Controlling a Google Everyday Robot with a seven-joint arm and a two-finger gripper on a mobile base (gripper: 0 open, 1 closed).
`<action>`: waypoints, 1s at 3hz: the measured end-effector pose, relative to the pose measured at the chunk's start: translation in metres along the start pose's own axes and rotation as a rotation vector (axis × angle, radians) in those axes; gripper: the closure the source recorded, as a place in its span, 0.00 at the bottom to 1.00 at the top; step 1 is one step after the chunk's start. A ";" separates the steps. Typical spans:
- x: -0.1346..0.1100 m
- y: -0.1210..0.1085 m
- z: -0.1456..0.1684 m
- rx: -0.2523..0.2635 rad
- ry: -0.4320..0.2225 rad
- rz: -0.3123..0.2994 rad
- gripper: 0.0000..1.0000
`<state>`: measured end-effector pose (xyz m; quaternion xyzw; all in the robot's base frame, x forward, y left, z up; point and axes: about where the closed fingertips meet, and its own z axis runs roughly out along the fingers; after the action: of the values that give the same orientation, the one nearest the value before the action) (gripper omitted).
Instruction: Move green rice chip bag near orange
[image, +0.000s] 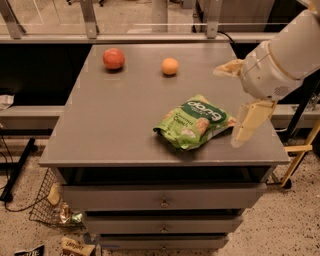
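Note:
The green rice chip bag lies flat on the grey cabinet top, near its front right. The orange sits at the back middle, well apart from the bag. My gripper hangs over the right side of the top, just right of the bag. It is open and empty. One cream finger points left above the bag's far corner. The other finger points down beside the bag's right edge.
A red-orange round fruit sits at the back left of the top. Drawers run below the front edge. A wire basket with wrappers stands on the floor at the left. A glass rail runs behind the cabinet.

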<state>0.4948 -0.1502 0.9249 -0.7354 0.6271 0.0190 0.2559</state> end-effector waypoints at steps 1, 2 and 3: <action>-0.002 0.000 0.001 0.000 -0.006 -0.033 0.00; -0.015 0.000 0.014 -0.034 -0.015 -0.106 0.04; -0.025 -0.005 0.038 -0.083 -0.013 -0.188 0.00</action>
<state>0.5049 -0.1116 0.9020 -0.8009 0.5523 0.0257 0.2301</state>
